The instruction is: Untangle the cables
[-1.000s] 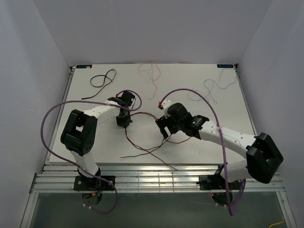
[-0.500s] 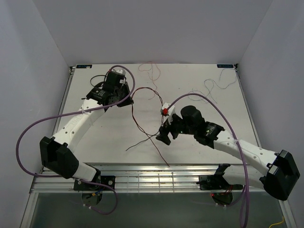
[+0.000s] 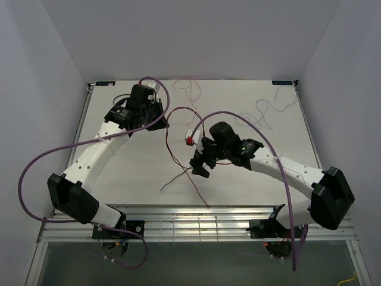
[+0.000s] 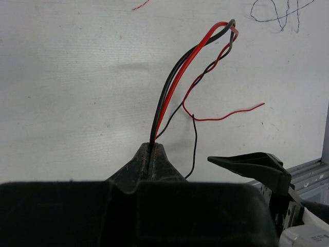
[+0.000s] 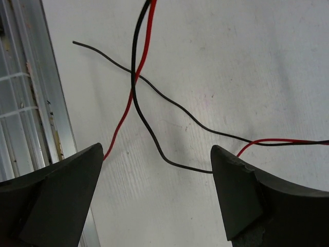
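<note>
Red-and-black cables now strung from centre of table up into the air; your left gripper, pinched shut on them, has dragged them there. Your right gripper, wide open, hovers over remaining crossing; strands not yet parted.

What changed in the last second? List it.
The left gripper, shut on the red and black cables, rose well above the table, dragging them along. The right gripper, open, shifted slightly left over them. The pale cables at the far edge stayed put.
</note>
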